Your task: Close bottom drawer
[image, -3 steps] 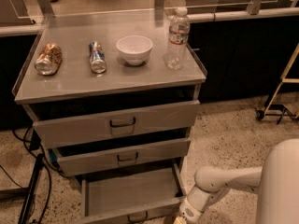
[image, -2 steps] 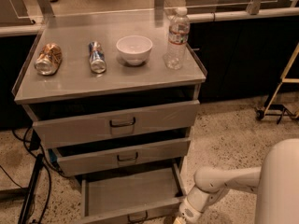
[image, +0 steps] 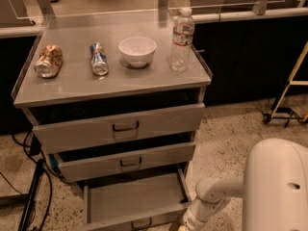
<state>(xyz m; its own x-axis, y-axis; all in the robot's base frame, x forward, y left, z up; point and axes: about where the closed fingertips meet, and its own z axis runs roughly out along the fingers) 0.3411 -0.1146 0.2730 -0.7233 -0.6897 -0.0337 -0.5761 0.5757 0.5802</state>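
Observation:
The bottom drawer [image: 134, 196] of the grey metal cabinet is pulled far out. It is a wide shallow tray and looks empty, with a low front panel and a small dark handle [image: 141, 224] at the frame's bottom edge. The middle drawer [image: 125, 160] and top drawer [image: 122, 126] above it stand slightly out. My white arm [image: 211, 198] reaches down beside the bottom drawer's right front corner. The gripper [image: 185, 226] is at the very bottom edge, mostly cut off.
On the cabinet top [image: 115, 71] lie a crushed gold can [image: 48, 60] and a blue-red can [image: 99, 58], with a white bowl [image: 137, 51] and a water bottle [image: 182, 40] standing. Black cables [image: 36, 196] run on the floor at left. A yellow-legged stand [image: 288, 97] is at right.

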